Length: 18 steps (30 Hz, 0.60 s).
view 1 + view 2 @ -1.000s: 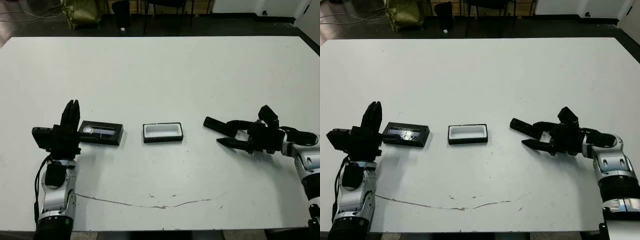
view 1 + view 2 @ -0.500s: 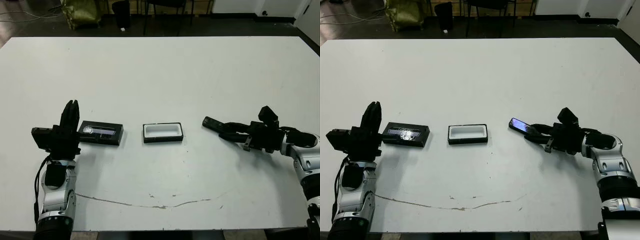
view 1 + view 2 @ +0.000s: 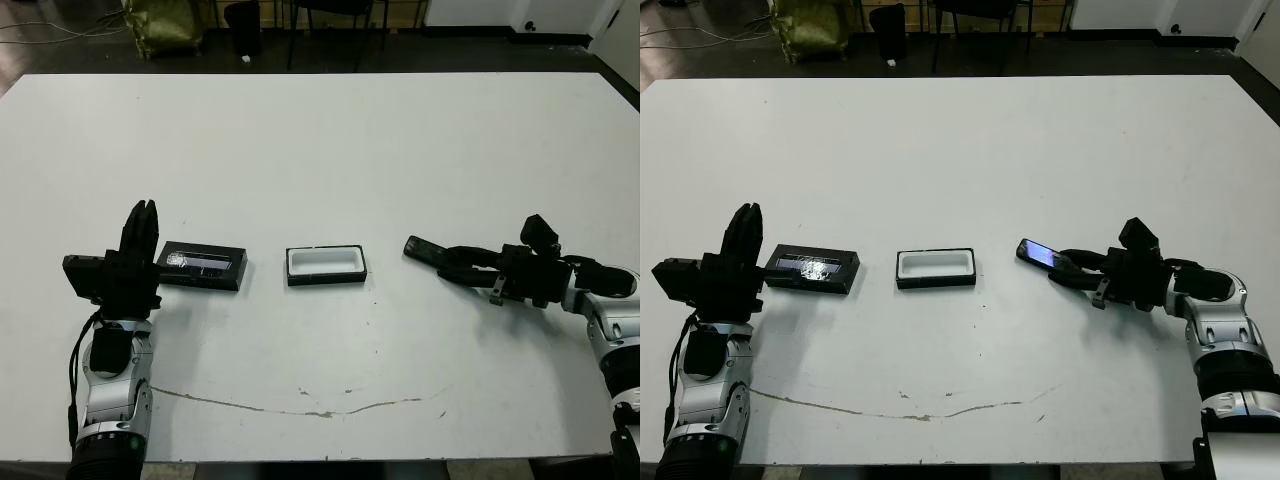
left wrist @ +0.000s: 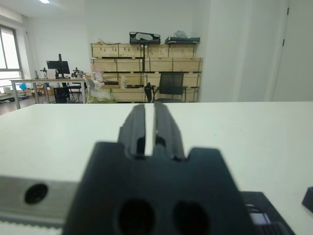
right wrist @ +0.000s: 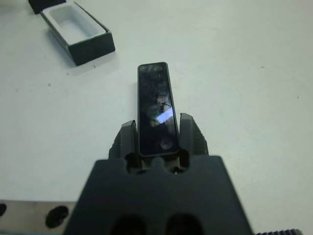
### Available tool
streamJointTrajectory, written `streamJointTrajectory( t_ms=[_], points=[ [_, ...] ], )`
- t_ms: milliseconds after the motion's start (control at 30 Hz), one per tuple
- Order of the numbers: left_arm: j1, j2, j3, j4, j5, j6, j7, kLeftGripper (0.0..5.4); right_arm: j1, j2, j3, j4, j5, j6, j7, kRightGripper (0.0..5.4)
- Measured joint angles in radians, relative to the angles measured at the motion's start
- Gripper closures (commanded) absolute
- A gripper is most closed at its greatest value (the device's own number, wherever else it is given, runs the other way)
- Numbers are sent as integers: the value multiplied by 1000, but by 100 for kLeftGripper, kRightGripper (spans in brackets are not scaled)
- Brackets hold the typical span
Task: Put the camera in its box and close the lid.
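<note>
The camera (image 5: 156, 107) is clamped between the two fingers of the right gripper (image 5: 157, 137), one finger along each long side near its back end, so most of its length sticks out ahead of the fingers. In the head views it lies low over the desk (image 3: 320, 140), at the robot's right, its free end aimed toward the middle of the desk; whether that end rests on the surface or is just off it I cannot tell.

The box (image 3: 325, 265) sits open near the middle, its white lining facing up and nothing inside it, a clear gap between it and the camera's tip. The lid (image 3: 203, 265) lies flat on the desk to the box's left, shiny strip up, apart from the box. Just beside the lid's far end stands the left gripper (image 3: 138, 235), fingers pointing away from the robot, drawn narrow with only a thin slit between them and holding nothing.

So the grasp looks made, and the step in hand is getting the camera to the box. The next move calls for lifting it clear, carrying it across the gap and lining its long axis up with the box's long side, since the tray looks only slightly bigger than the camera, then lowering it in level before letting go
</note>
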Motion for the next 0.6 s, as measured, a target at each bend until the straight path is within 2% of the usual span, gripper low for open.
streamJointTrajectory(
  t_ms=[333,500,600],
  points=[
    [0,0,0,0,-1,0,-2,540,-118,0,-10,-51,49,159,66,507],
    [-2,1,1,4,1,0,-5,540,-243,6,6,-49,66,241,145,507],
    [-2,1,0,3,4,-1,-2,540,-316,14,31,-34,50,258,147,507]
  ],
)
